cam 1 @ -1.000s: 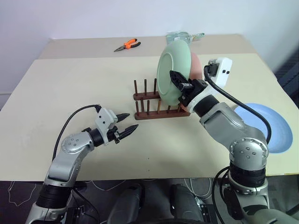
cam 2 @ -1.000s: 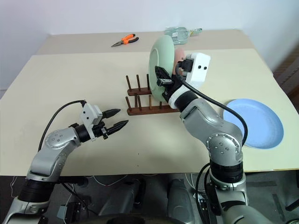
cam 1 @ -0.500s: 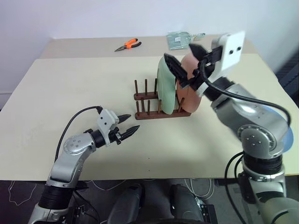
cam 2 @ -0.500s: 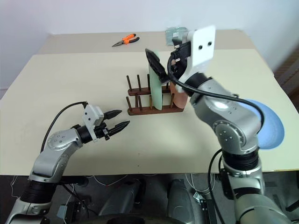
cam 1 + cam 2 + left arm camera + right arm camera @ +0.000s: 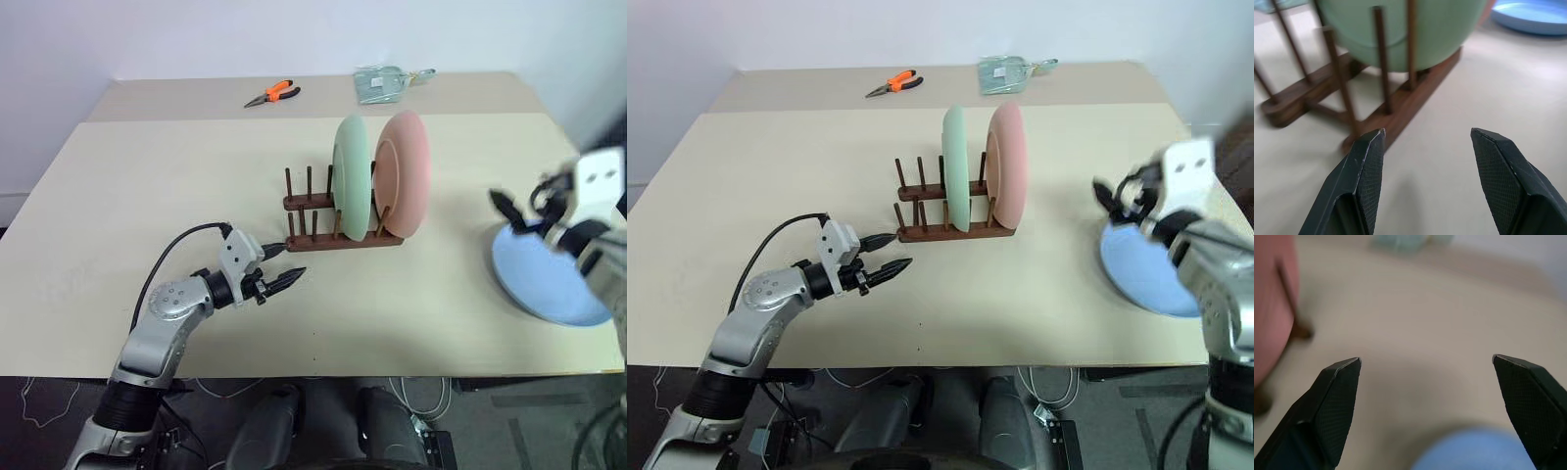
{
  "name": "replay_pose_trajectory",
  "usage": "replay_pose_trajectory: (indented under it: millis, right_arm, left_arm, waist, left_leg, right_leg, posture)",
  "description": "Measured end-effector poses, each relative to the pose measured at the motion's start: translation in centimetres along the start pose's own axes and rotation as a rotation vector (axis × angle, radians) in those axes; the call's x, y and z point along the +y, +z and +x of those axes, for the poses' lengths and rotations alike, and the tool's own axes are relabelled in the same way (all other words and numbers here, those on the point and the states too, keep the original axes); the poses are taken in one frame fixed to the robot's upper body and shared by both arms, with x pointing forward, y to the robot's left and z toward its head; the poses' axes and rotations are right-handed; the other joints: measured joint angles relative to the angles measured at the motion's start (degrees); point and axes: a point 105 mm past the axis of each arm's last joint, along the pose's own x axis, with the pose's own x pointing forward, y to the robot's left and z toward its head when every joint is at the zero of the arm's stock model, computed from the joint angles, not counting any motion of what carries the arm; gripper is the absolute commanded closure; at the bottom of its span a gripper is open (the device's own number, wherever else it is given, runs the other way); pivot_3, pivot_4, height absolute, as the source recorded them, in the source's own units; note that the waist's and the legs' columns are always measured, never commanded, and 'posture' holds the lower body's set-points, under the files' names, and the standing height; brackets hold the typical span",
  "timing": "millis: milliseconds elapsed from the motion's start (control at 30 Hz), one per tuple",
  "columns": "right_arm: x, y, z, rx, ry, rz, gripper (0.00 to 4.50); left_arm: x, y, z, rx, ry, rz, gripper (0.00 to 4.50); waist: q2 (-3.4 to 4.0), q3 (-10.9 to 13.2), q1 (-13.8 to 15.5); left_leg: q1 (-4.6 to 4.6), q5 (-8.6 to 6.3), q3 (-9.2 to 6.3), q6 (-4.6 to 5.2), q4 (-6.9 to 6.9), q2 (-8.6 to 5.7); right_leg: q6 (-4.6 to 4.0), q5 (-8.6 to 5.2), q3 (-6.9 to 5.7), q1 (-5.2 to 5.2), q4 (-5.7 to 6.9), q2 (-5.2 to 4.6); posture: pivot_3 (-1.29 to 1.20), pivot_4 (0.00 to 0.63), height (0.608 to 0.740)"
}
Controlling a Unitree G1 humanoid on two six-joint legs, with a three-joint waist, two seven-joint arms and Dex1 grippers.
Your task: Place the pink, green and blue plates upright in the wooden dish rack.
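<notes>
From your head camera, the wooden dish rack sat at the centre of the frame on the beige table, with the green plate and the pink plate standing upright in it side by side, the pink one to the right. The blue plate lay flat at the right edge of the frame, well apart from the rack. Your left gripper hung low in the lower-left part, near the rack's left end, its fingers parted and holding nothing. Your right gripper was blurred at the right edge, above the blue plate's far rim; there you could barely make out the fingers. The right wrist view gave what the head view did not: both fingers spread wide with bare table between them, the pink plate's edge at one side and the blue plate's rim just under them. The left wrist view showed the rack's pegs close up with the green plate's lower edge seated between them. Orange pliers and a clear packet lay along the top of the frame.
</notes>
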Motion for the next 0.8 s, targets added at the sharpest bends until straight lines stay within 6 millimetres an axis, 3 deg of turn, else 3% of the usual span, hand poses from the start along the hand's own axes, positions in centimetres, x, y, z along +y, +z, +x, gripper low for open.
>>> replay_pose_trajectory:
  millis: [167, 200, 267, 467, 500, 600, 700, 733, 800]
  right_arm:
    - [1.5, -4.4, -0.7, 0.183, 0.008, -0.016, 0.11]
    - [1.8, -5.4, -0.7, 0.221, 0.005, -0.024, 0.34]
    - [1.8, -6.5, -0.7, 0.266, -0.021, -0.034, 0.98]
    - [0.7, -7.1, -0.4, 0.296, -0.098, -0.07, 4.16]
    - [0.6, -6.9, -0.3, 0.289, -0.108, -0.078, 4.45]
    - [0.0, -5.5, 0.2, 0.243, -0.14, -0.117, 4.45]
    - [-0.2, -2.4, 1.1, 0.118, -0.162, -0.173, 4.45]
    - [-0.3, -0.1, 1.7, 0.03, -0.17, -0.176, 4.45]
    - [-0.4, 6.5, 2.0, -0.226, -0.186, -0.155, 4.45]
  left_arm:
    - [-0.5, 0.2, 0.5, -0.003, -0.031, 0.0, 1.63]
    - [-0.6, 0.1, 0.6, -0.002, -0.037, -0.002, 1.63]
    - [-0.8, 0.1, 0.7, -0.005, -0.045, -0.005, 1.63]
    - [-0.9, 0.4, 1.0, -0.013, -0.058, -0.002, 1.63]
    - [-1.0, 0.4, 1.0, -0.013, -0.058, -0.002, 1.63]
    - [-1.0, 0.4, 1.0, -0.011, -0.058, 0.0, 1.63]
    - [-0.9, 0.3, 1.0, -0.01, -0.054, 0.001, 1.63]
    - [-0.8, 0.3, 0.9, -0.01, -0.041, 0.004, 1.63]
    - [-0.6, 0.5, 1.1, -0.025, -0.021, 0.015, 1.63]
  waist:
    - [-0.07, 0.0, -0.3]
    - [-0.06, 0.0, -0.2]
    - [-0.07, 0.0, -0.2]
    - [-0.07, 0.0, -0.2]
    - [-0.07, 0.0, -0.3]
    - [-0.08, 0.0, -0.3]
    - [-0.06, 0.0, -0.3]
    - [-0.01, 0.0, -0.6]
    - [0.09, 0.1, -0.8]
  left_leg:
    - [0.02, 0.0, 0.01, 0.0, 0.16, -0.01]
    - [0.02, 0.0, 0.01, 0.0, 0.14, -0.03]
    - [0.02, 0.0, 0.01, 0.0, 0.12, -0.03]
    - [0.01, 0.0, 0.01, 0.0, 0.13, -0.03]
    - [0.01, 0.0, 0.01, 0.0, 0.13, -0.03]
    - [0.01, 0.0, 0.01, 0.0, 0.14, -0.02]
    - [0.01, 0.0, 0.02, 0.0, 0.12, -0.03]
    - [0.01, 0.0, 0.06, -0.01, 0.13, -0.03]
    - [0.01, 0.01, 0.12, -0.02, 0.12, -0.01]
  right_leg:
    - [-0.03, 0.0, 0.01, 0.15, -0.05, 0.08]
    - [-0.02, 0.0, 0.01, 0.13, -0.05, 0.08]
    - [-0.01, 0.01, 0.01, 0.12, -0.06, 0.08]
    - [0.0, 0.01, 0.01, 0.11, -0.06, 0.1]
    - [0.0, 0.01, 0.01, 0.11, -0.06, 0.1]
    - [0.0, 0.02, 0.01, 0.12, -0.05, 0.11]
    - [0.01, 0.02, 0.01, 0.09, -0.05, 0.11]
    - [0.01, 0.03, 0.05, 0.06, -0.04, 0.11]
    - [0.05, 0.1, 0.11, 0.02, -0.02, 0.13]
  posture:
    - [0.0, 0.15, 0.738]
    - [0.0, 0.15, 0.738]
    - [0.0, 0.15, 0.738]
    - [0.0, 0.15, 0.738]
    - [0.0, 0.15, 0.738]
    - [0.0, 0.15, 0.738]
    - [0.0, 0.15, 0.738]
    - [0.0, 0.15, 0.738]
    - [0.0, 0.15, 0.738]
